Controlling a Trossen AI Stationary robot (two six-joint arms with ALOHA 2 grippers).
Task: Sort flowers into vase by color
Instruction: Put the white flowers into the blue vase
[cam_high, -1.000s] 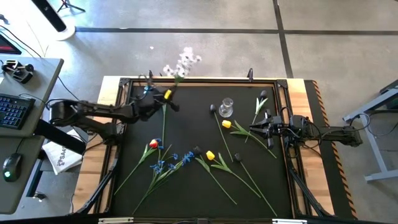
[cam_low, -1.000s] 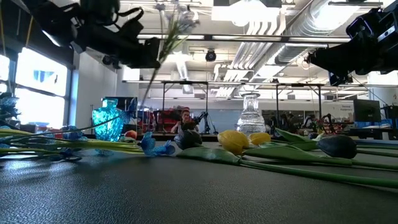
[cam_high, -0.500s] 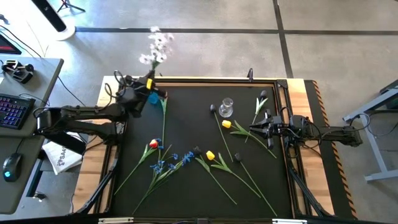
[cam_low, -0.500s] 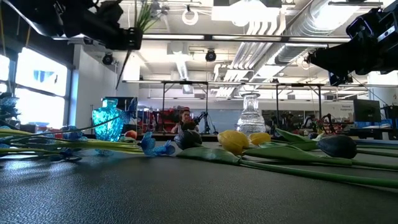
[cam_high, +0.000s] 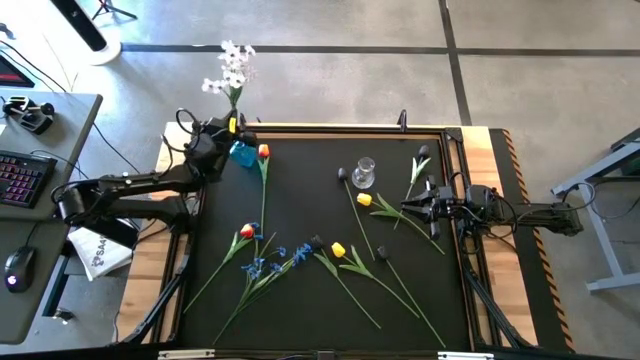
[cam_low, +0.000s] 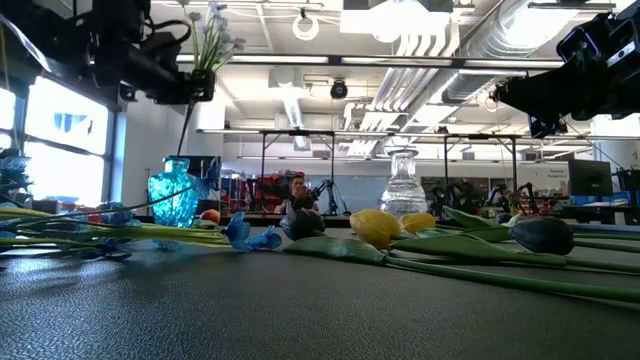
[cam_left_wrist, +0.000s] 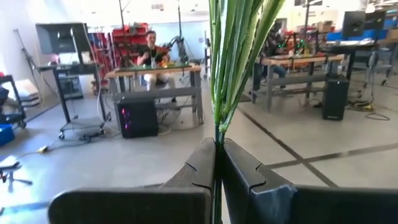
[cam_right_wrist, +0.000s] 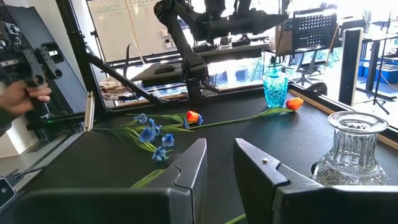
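At the far left corner of the table (cam_high: 400, 310) the left gripper (cam_high: 228, 128) pinches the green stem of a white flower spray (cam_high: 229, 66), fingers (cam_left_wrist: 205, 163) pressed together on it, the blossoms held out past the table's far edge; in the low view the stem hangs down toward the blue vase (cam_low: 176, 194), its tip just above the neck; beside that vase an orange-red tulip (cam_high: 263, 152) lies with its head near the far edge; a clear glass vase (cam_high: 363, 172) stands near the far middle, a dark tulip (cam_high: 342, 174) just left of it; more flowers lie loose on the near half, among them small blue sprays (cam_high: 268, 262) and a yellow tulip (cam_high: 338, 250); at the right side the right gripper (cam_high: 413, 208) hovers with fingers spread, empty, over green stems.
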